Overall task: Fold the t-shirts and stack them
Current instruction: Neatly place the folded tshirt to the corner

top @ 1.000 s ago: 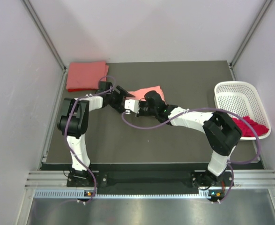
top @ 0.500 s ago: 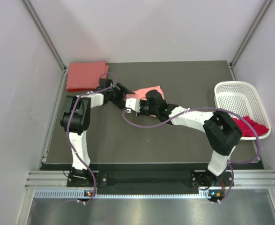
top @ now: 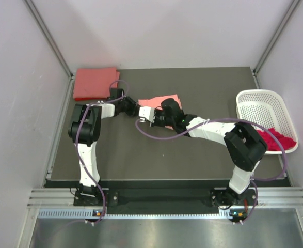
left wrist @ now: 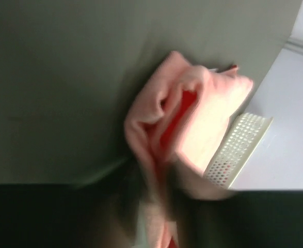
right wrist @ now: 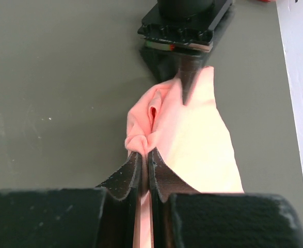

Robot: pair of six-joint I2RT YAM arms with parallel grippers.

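Pink tee point(top: 164, 99) sits around the middle of the desk point(top: 141, 155), fold unfinished, with left hand point(right wrist: 189, 83) and right hand point(right wrist: 145, 157) both clamped on it. Coral tee point(top: 94, 82) lies folded in the far-left corner. Magenta tee point(top: 277, 138) waits in the basket point(top: 259, 106).

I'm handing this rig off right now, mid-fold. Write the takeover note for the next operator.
Pincers: left pincer is shut on one end of the salmon-pink t-shirt; right pincer is shut on its bunched near edge. Both are mid-table.
Elsewhere: coral-red t-shirt lies folded flat at the far-left corner; magenta-red t-shirt sits crumpled in the white basket at the right edge.
Done: one tee folded.
Left: finish the pink, stack it on the coral, then fold and stack the magenta.
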